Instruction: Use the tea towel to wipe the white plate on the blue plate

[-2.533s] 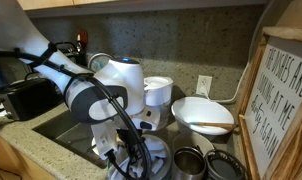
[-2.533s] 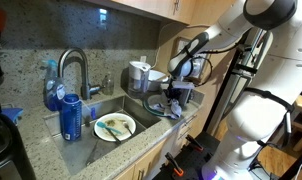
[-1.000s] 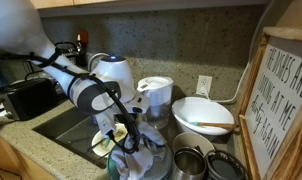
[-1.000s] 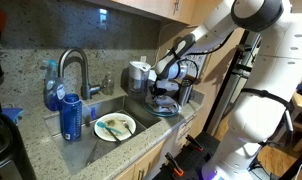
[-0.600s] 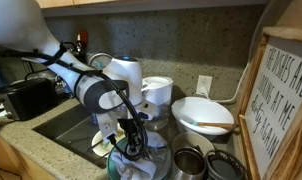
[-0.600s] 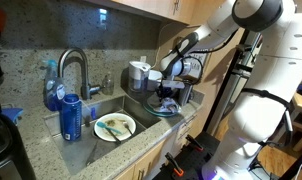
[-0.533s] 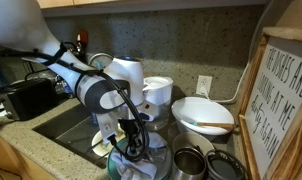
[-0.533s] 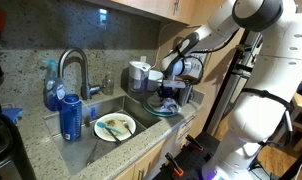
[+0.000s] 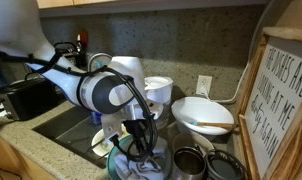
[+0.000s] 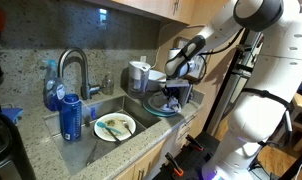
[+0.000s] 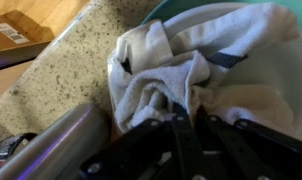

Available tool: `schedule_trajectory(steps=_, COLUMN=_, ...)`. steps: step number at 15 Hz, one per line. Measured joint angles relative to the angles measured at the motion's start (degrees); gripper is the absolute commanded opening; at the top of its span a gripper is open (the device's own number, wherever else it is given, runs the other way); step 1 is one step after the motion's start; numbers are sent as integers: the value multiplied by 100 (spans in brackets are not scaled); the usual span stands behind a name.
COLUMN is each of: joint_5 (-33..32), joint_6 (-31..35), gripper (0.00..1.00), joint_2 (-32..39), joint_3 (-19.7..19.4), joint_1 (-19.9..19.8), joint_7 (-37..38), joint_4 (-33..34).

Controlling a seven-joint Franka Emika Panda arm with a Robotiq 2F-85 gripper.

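1 change logged against 0.5 s ago: gripper displaced slightly sideways over plate stack, kept low. Fingers seen narrow in wrist view, pinched on fold of tea towel. Towel found bunched on white plate, itself seated in blue plate beside sink. Displacement judged as wiping stroke under way. Coverage judged partial, more passes likely needed.

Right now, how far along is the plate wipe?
Done: the tea towel is bunched on the white plate, which sits on the blue plate. In hand: the gripper is pinched on a fold of the towel, low over the plate. Left: the rest of the wiping strokes, already under way. How much of the plate is already wiped can't be judged from here.
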Motion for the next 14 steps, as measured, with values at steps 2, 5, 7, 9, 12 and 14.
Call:
schedule_trajectory(steps=2, joint_5=-484, joint_6=215, gripper=3, joint_2=-1, joint_3=0, joint_1=5, joint_7=437, joint_4=0)
schedule_trajectory(steps=5, joint_5=-1101, joint_6=566, gripper=3, joint_2=-1, joint_3=-2, joint_1=14, joint_7=997, joint_4=-1)
schedule_trajectory(steps=7, joint_5=-1214, joint_6=834, gripper=3, joint_2=-1, joint_3=-1, joint_1=20, joint_7=1105, joint_4=-15)
schedule_trajectory(steps=9, joint_5=-1124, joint_6=1031, gripper=3, joint_2=-1, joint_3=17, joint_1=26, joint_7=1076, joint_4=-34)
schedule_trajectory(steps=12, joint_5=-198, joint_6=1122, gripper=4, joint_2=-1, joint_3=133, joint_1=30, joint_7=418, joint_4=-87)
schedule_trajectory(steps=14, joint_5=643, joint_6=1121, gripper=4, joint_2=-2, joint_3=236, joint_1=31, joint_7=-248, joint_4=-105)
